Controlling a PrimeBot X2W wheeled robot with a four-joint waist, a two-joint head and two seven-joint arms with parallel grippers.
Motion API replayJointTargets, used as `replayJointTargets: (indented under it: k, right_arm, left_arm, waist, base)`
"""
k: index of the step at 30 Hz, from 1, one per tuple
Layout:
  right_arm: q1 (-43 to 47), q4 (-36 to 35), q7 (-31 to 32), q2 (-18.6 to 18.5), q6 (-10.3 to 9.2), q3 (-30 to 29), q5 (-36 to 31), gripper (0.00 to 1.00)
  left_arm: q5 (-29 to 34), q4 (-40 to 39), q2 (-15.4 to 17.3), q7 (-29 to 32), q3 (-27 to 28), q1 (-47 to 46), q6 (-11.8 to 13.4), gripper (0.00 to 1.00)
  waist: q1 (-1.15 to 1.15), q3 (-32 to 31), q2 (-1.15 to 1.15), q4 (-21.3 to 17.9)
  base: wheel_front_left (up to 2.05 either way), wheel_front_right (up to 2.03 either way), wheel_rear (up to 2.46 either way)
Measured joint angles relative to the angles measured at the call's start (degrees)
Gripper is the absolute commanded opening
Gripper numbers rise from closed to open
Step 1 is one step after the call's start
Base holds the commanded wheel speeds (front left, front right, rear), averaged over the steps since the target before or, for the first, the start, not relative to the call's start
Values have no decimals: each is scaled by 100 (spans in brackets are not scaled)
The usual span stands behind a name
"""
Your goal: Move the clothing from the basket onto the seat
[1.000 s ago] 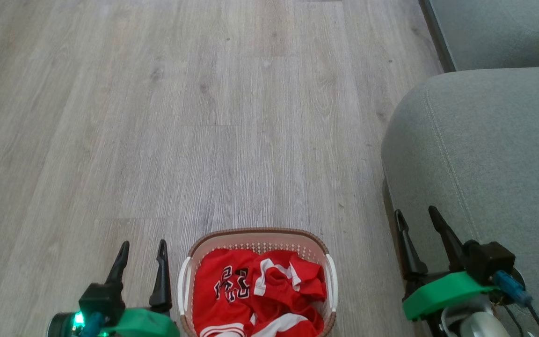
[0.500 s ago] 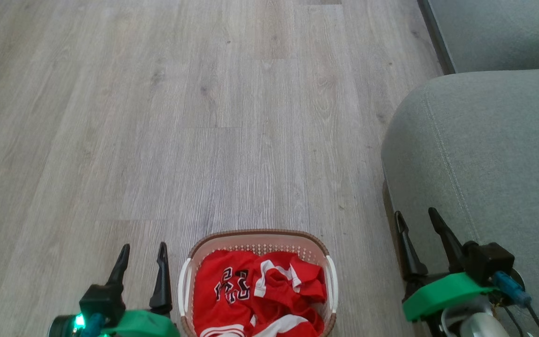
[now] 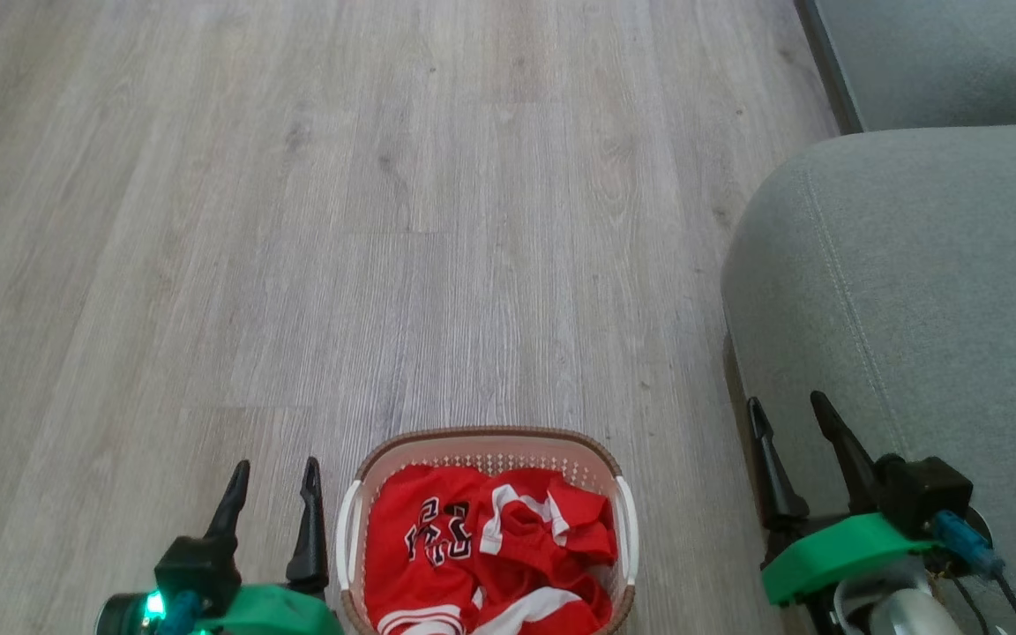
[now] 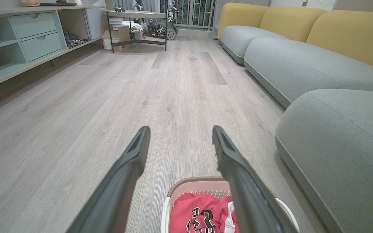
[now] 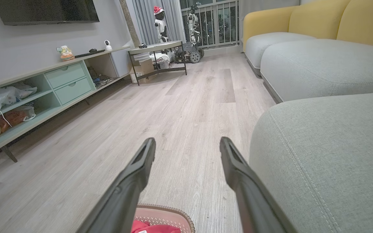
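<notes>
1. Floor (image 3: 384,220): pale grey wood-look planks, biggest thing here by far. Nothing written on it.
2. Sofa: the left wrist view shows three grey cushions in a row with yellow backs behind them. The nearest cushion is the seat (image 3: 931,265), grey-green with one stitched seam and no label I can spot.
3. Low shelf unit (image 4: 18,42) along the wall has two pale green drawers. There's one small table (image 4: 134,14) at the far end of the room.
4. One basket (image 3: 490,433), pale pink perforated plastic with a brown rim. It sits on the floor at the bottom middle of the head view, near the seat's front but apart from it.
5. One piece of clothing (image 3: 473,556), red with white trim, lies crumpled inside the basket. It has black-and-white characters on it, but they're folded up and I can't read them for sure.
6. Two grippers, two dark fingers each, both pointing forward and roughly level over the floor.
   - The left gripper (image 3: 275,463) hangs just beside the basket's left handle with its jaws spread wide and nothing in them.
   - The right gripper (image 3: 785,400) sits at the seat's front edge, right of the basket, and its jaws are also wide apart with nothing in them.
</notes>
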Motion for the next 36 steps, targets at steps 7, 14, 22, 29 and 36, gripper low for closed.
replayJointTargets:
  k: [7,14,22,29,36]
  right_arm:
    - [-1,-34,0,0,0,-46,-2,100]
    - [-159,-255,-1,0,0,-166,-126,100]
    - [-833,-730,-1,-4,0,-419,-234,100]
    - [-1268,-1099,-26,-9,0,-576,-337,100]
    - [-1656,-1450,-27,-14,0,-557,-336,100]
  left_arm:
    - [21,65,1,0,-162,-26,-19,100]
    - [120,266,10,0,-519,-547,-162,100]
    - [261,943,4,0,-856,-1498,-219,100]
    - [505,2004,0,0,-1126,-2441,-330,100]
    - [714,3236,-12,0,-1303,-3199,-366,100]
  waist:
    - [0,161,0,33]
    - [0,637,0,46]
    - [0,1550,0,-22]
    - [0,2444,0,-247]
    - [1,3224,0,-601]
  base:
    - [0,0,0]
    - [0,0,0]
    - [0,0,0]
    - [0,0,0]
    - [0,0,0]
